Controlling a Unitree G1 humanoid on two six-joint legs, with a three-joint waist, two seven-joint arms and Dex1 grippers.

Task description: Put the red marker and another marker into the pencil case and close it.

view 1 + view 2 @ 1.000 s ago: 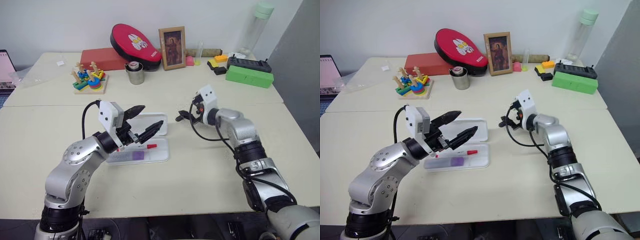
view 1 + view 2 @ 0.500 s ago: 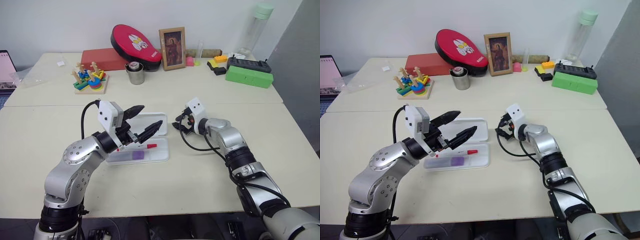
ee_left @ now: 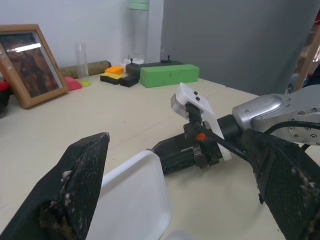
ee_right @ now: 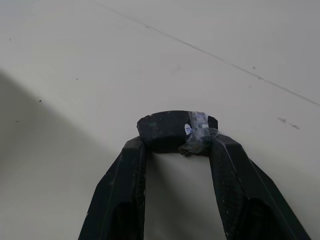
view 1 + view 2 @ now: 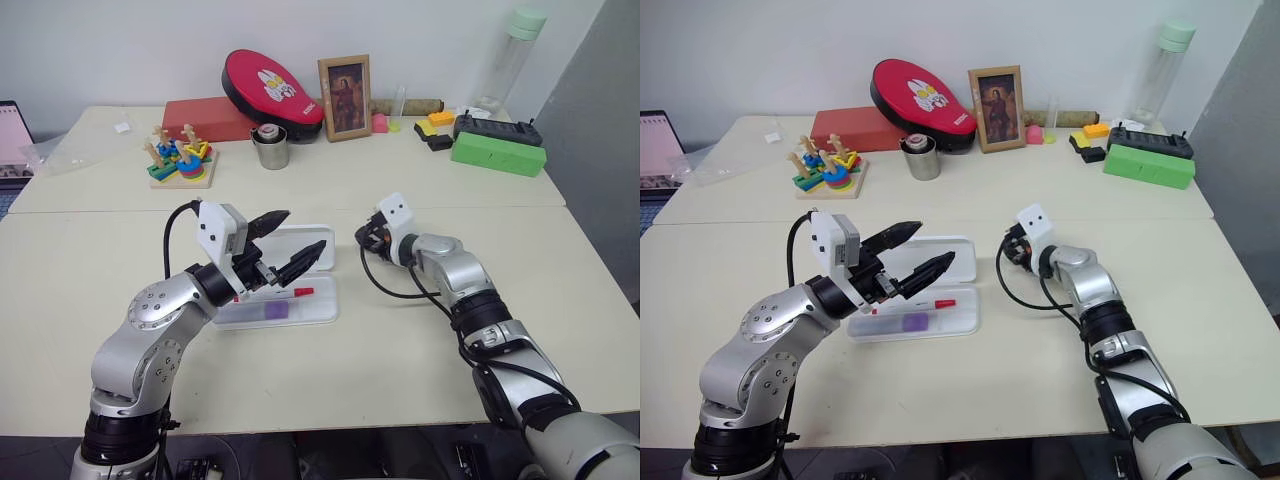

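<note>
The pencil case lies open in the middle of the table, its lid flat behind the tray. The red marker and the lavender marker lie inside the tray. My left gripper hovers above the case, open wide, with nothing between its fingers. My right gripper is low over the table just right of the lid. In the right wrist view its fingertips press on a small black piece with a scrap of tape on it.
Along the back of the table stand a green box, a framed picture, a red oval case, a metal cup, a stacking toy and a tall bottle. A seam crosses the table behind the case.
My right gripper has come left and down toward the case's right side, and its fingers have narrowed onto the small black piece. The left arm has stayed still.
</note>
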